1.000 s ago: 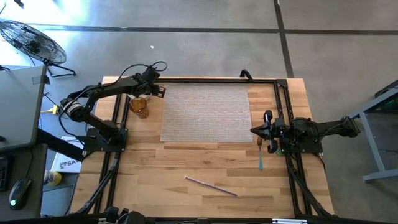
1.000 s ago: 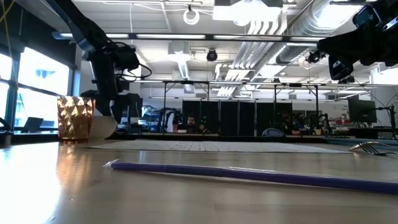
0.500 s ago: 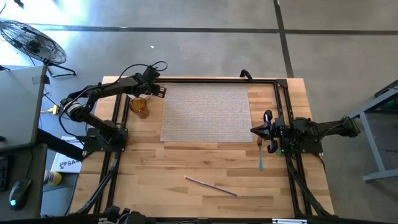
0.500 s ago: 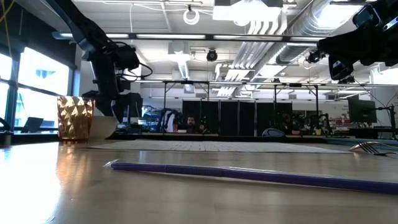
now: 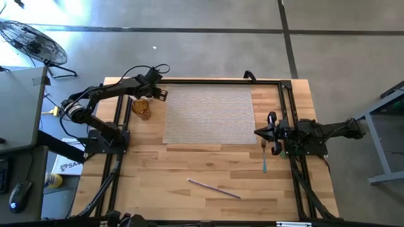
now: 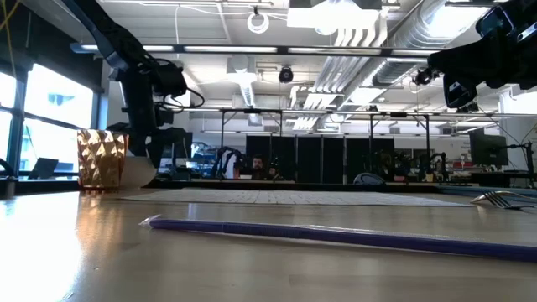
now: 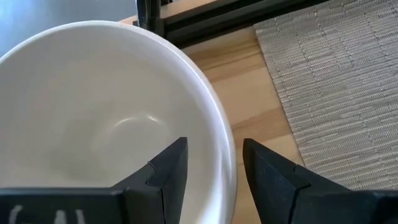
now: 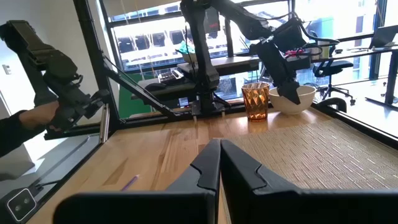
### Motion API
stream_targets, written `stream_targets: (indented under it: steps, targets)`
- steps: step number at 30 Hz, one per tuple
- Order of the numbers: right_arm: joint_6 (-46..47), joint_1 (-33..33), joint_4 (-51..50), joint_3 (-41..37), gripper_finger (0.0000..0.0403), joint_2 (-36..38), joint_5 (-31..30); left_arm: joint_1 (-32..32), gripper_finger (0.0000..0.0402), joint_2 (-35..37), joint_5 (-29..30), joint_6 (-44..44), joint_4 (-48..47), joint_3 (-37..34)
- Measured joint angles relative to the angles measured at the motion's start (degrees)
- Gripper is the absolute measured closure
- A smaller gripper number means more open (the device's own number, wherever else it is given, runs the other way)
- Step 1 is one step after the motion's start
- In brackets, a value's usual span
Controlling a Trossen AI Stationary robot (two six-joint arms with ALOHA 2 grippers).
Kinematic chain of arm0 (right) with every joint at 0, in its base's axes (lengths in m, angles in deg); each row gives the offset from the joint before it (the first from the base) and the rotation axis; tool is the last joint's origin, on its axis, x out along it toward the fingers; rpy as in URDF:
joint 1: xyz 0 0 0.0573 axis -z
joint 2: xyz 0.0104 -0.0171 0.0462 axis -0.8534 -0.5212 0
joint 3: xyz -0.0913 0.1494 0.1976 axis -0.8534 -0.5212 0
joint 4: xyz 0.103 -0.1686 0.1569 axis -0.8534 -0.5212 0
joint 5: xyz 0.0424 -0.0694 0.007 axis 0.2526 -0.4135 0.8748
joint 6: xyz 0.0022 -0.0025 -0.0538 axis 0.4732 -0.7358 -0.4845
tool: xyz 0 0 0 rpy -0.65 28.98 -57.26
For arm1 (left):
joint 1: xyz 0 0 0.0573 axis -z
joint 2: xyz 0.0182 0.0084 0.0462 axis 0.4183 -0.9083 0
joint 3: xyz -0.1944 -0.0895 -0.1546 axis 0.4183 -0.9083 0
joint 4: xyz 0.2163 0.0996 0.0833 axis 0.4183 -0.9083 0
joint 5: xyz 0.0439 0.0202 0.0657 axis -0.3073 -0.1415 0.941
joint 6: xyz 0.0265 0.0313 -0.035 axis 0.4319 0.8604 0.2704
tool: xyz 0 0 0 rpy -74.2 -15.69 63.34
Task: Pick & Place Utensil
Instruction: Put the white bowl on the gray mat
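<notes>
A fork with a light blue handle lies on the wooden tabletop just off the right edge of a grey woven placemat, its tines pointing toward the far side. It is the likeliest utensil for the task, and nothing grips it yet. The right gripper hangs just above and beside the fork's tine end, jaws pressed fully together and empty, as the right wrist view shows; I judge this arm is simply waiting at its rest spot. Nearer the front edge a thin purple straw lies loose on the wood, well apart from the fork. At the far left corner of the placemat, the left gripper straddles the rim of a white bowl, one jaw inside the wall and one outside, the jaws set narrow around it. The bowl rests on the tabletop close to the mat's corner, so my guess is that it is meant to set a place there. Just beside it stands an amber faceted glass, on bare wood left of the mat. A floor fan stands off the tabletop's far left corner. A box under the left edge carries lettering, partly hidden, beginning "SA"; nothing else is readable.
</notes>
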Motion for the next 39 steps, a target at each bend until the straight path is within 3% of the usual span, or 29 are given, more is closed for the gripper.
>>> stream_targets:
  steps: [5,16,25,30,39]
  targets:
    - [0.0,0.0,0.0,0.0,0.0398,0.0,0.0,0.0,0.0279,0.0,0.0,-0.1,0.0,0.0]
    - [0.0,0.0,0.0,0.0,0.0398,0.0,0.0,0.0,0.0392,0.0,0.2,1.3,0.1,0.1]
    - [0.0,0.0,0.0,0.0,0.0398,0.0,0.0,1.7,0.0397,0.0,0.7,2.0,-6.6,5.9]
    - [0.0,0.0,0.0,0.0,0.0398,0.0,0.0,7.3,0.0395,0.0,3.5,1.5,-10.1,7.7]
    - [0.0,0.0,0.0,0.0,0.0398,0.0,0.0,18.5,0.0394,0.0,3.9,0.2,-7.3,11.9]
